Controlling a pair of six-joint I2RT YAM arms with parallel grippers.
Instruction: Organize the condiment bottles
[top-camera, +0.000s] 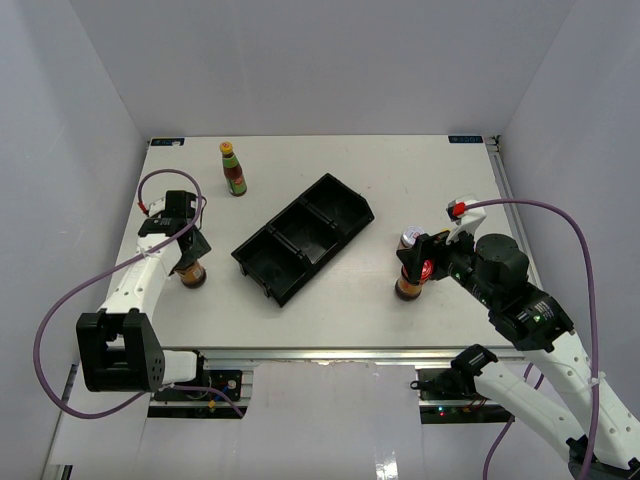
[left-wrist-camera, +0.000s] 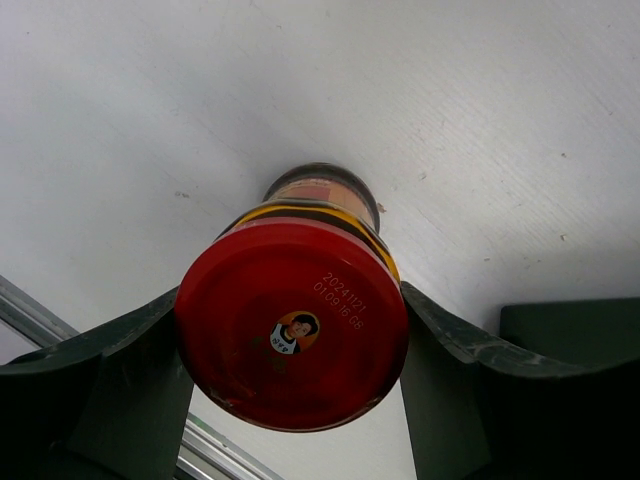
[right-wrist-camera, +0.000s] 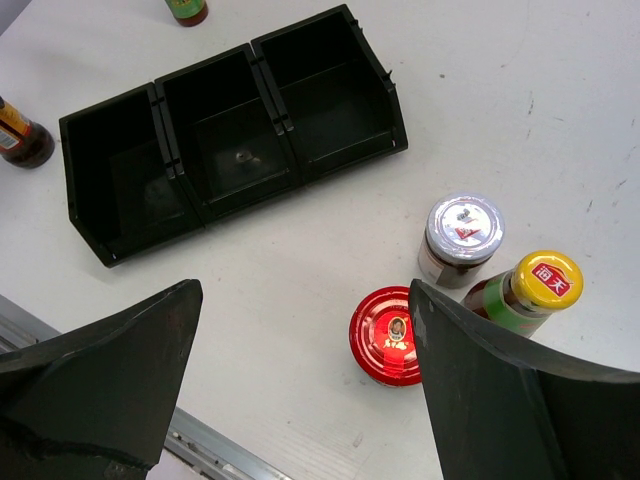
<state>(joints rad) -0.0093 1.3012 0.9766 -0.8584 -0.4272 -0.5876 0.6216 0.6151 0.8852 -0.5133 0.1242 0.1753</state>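
My left gripper (top-camera: 187, 250) (left-wrist-camera: 292, 345) is shut on the red lid of a squat brown jar (left-wrist-camera: 290, 335) that stands near the table's left side (top-camera: 192, 273); a finger presses each side of the lid. My right gripper (top-camera: 428, 262) (right-wrist-camera: 300, 385) is open and empty, hovering above a cluster of three: a red-lidded jar (right-wrist-camera: 388, 336), a white-lidded jar (right-wrist-camera: 463, 234) and a yellow-capped, green-necked bottle (right-wrist-camera: 538, 285). The red-lidded jar lies just inside its right finger (right-wrist-camera: 500, 400). The other yellow-capped bottle (top-camera: 233, 168) stands alone at the back left.
A black tray with three compartments (top-camera: 303, 237) (right-wrist-camera: 230, 140) lies diagonally at the table's middle, all compartments empty. The table's metal front rail (right-wrist-camera: 210, 450) runs well in front of my right gripper. White walls enclose the table on three sides.
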